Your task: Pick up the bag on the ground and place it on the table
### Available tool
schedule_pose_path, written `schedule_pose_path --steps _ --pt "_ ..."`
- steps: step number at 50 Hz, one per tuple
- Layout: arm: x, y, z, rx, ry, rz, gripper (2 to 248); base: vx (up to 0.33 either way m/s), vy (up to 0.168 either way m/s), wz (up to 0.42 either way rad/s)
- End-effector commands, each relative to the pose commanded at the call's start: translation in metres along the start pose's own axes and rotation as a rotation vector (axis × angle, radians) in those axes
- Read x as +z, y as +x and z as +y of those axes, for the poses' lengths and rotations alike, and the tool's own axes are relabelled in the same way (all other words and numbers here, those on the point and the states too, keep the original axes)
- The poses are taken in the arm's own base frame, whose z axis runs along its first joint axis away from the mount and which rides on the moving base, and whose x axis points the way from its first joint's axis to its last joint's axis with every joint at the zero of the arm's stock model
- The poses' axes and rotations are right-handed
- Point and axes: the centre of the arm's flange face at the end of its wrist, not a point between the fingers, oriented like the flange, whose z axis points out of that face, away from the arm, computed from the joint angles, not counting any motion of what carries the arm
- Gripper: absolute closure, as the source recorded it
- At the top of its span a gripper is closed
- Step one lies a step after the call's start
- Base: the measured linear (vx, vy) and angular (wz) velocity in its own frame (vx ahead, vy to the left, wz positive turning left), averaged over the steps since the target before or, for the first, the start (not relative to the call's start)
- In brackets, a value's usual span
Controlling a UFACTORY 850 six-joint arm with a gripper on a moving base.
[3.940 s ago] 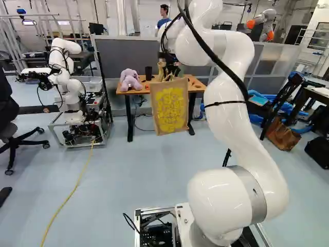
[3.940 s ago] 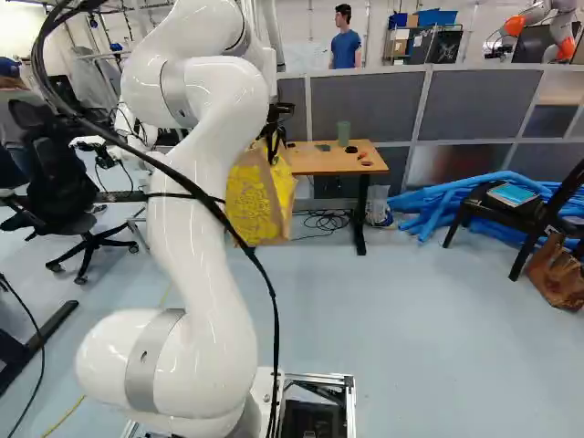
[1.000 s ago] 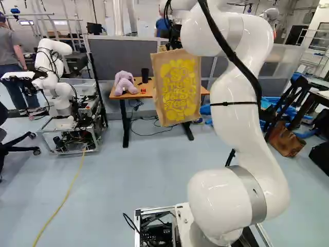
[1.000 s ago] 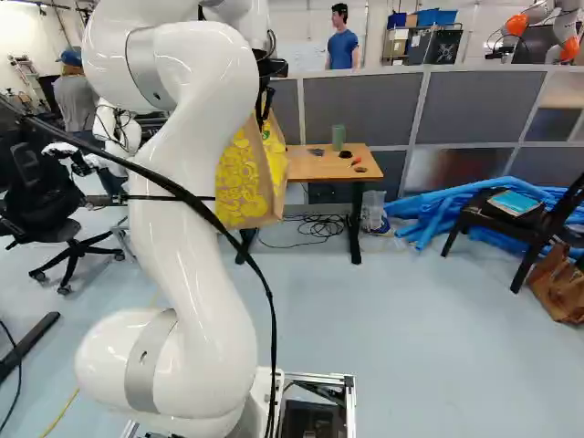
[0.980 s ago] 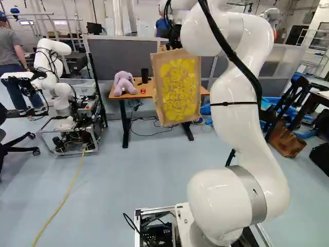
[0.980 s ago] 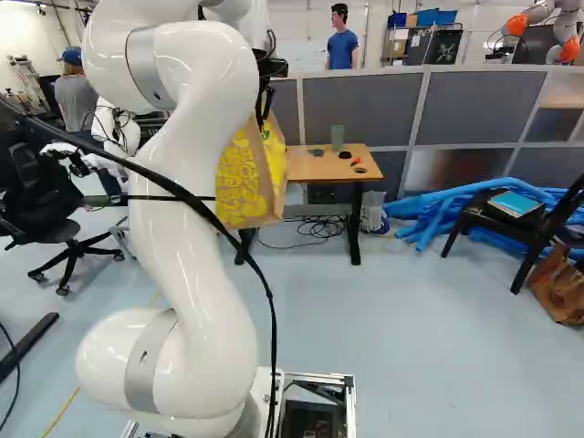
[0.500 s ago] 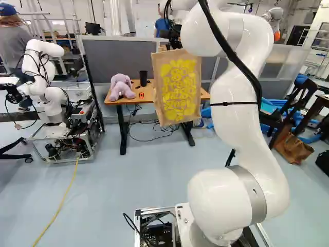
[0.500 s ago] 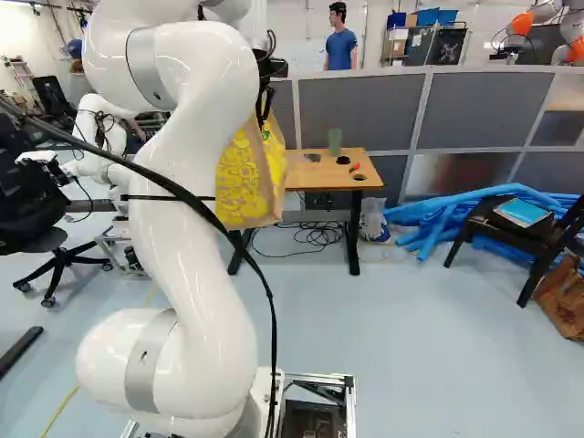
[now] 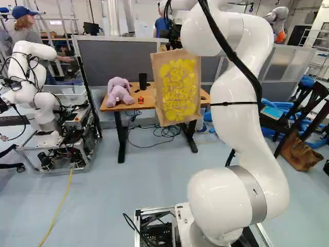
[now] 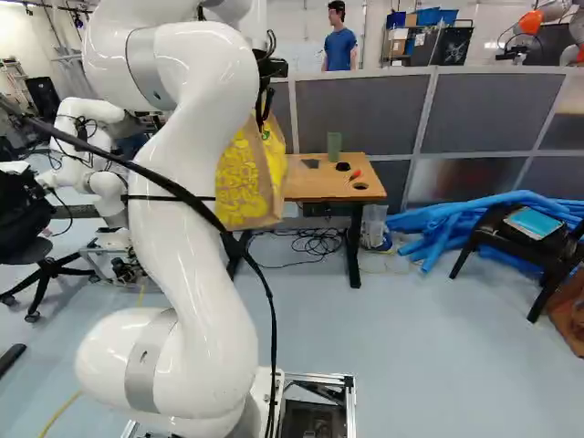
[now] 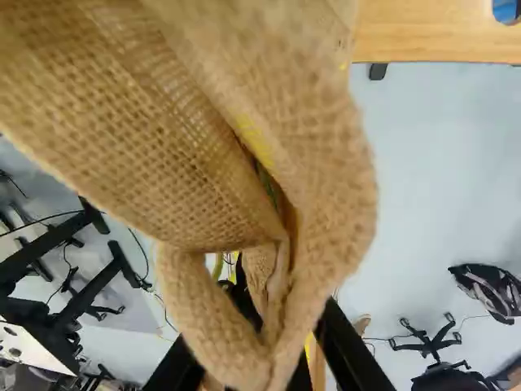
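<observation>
From here I see the burlap bag (image 9: pixel 177 90) hanging in the air, its top clamped between the black fingers (image 10: pixel 267 104), in front of the bench (image 9: pixel 147 98), where a lilac plush toy (image 9: pixel 119 91) sits near a dark cup (image 9: pixel 143 81)

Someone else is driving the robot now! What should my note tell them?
Pincer: the black pincer is shut on the top of the tan woven bag with yellow print.
Where: the bag hangs in the air by the wooden-topped table, which holds a purple plush toy and a black cup.
Done: bag gripped, off the ground.
Left: bring it over the tabletop, probably away from toy and cup, lower it, let go.
</observation>
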Motion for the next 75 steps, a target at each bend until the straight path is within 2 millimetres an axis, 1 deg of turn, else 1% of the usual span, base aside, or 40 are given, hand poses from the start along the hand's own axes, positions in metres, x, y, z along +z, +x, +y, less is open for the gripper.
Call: schedule_pose_path --steps 75 --pt "0.0000 0.0000 0.0000 0.000 0.000 0.000 228 0.203 0.000 -0.013"
